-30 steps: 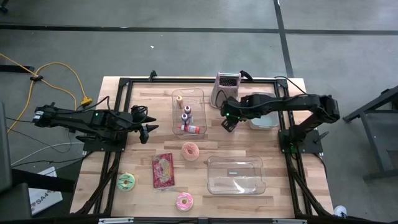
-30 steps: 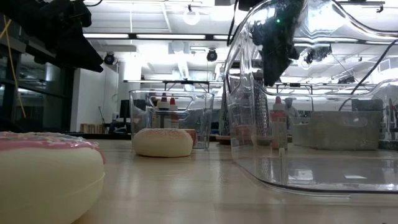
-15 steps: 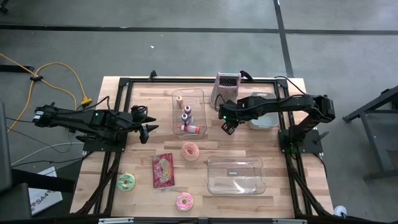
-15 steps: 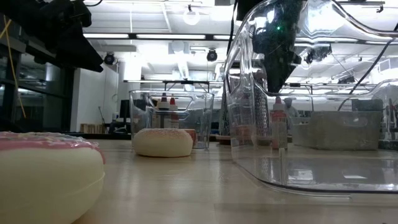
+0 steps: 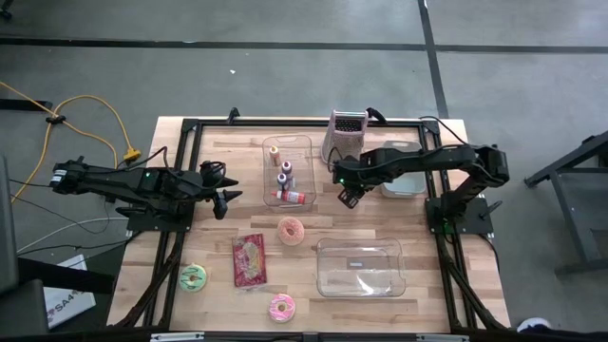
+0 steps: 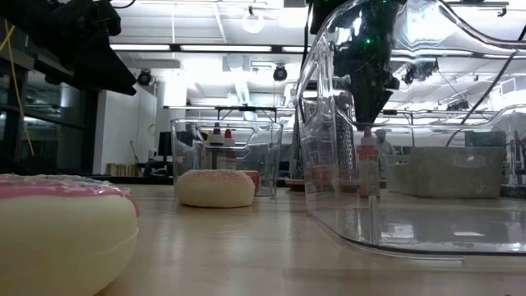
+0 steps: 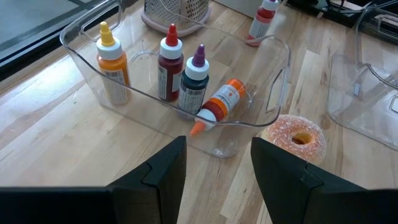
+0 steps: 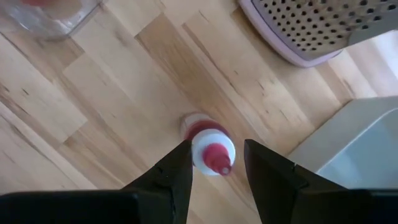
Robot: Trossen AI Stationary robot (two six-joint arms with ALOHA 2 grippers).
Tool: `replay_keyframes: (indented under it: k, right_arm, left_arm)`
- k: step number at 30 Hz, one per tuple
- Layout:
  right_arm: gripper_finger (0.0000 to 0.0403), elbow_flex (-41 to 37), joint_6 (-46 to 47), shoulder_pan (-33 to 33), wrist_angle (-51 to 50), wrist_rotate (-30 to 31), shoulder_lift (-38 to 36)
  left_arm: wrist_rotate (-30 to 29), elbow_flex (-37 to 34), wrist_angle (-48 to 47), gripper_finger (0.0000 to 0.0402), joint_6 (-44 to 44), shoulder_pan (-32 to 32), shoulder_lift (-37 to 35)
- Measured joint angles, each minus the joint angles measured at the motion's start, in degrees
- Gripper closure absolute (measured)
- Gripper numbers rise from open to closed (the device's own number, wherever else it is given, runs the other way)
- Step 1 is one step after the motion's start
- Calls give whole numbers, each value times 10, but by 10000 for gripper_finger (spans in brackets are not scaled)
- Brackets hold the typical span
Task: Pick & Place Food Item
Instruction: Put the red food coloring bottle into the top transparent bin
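Red-capped bottle: it is standing upright on the wooden table, directly beneath my right gripper, and my right wrist view is looking down on its cap between my two fingers. My fingers are standing apart, one on each side of the cap, and are gripping nothing; I cannot tell whether they are touching the bottle. In the low view the bottle is showing through the wall of the near clear bin, with my right gripper pointing steeply down just above its tip.

My right arm is reaching out from its base across the table, its gripper hanging over bare wood beside the metal grater and near the white tray.

My left arm is waiting at its own side of the table, angled gently downward. My left gripper is standing open and empty, facing the clear container of sauce bottles. Beyond my left fingers and to one side, a sugared doughnut is lying on the table just beside that container.
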Motion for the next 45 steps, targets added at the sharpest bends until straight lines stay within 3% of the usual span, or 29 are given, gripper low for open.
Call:
replay_keyframes:
  k: [13,20,45]
  right_arm:
    - [270,-1,0,0,-6,-1,2]
    - [270,-43,2,0,21,-25,2]
    - [270,-50,-2,0,67,-12,2]
  left_arm:
    - [0,0,0,228,0,0,0]
    - [0,0,0,228,0,0,0]
    - [0,0,0,228,0,0,0]
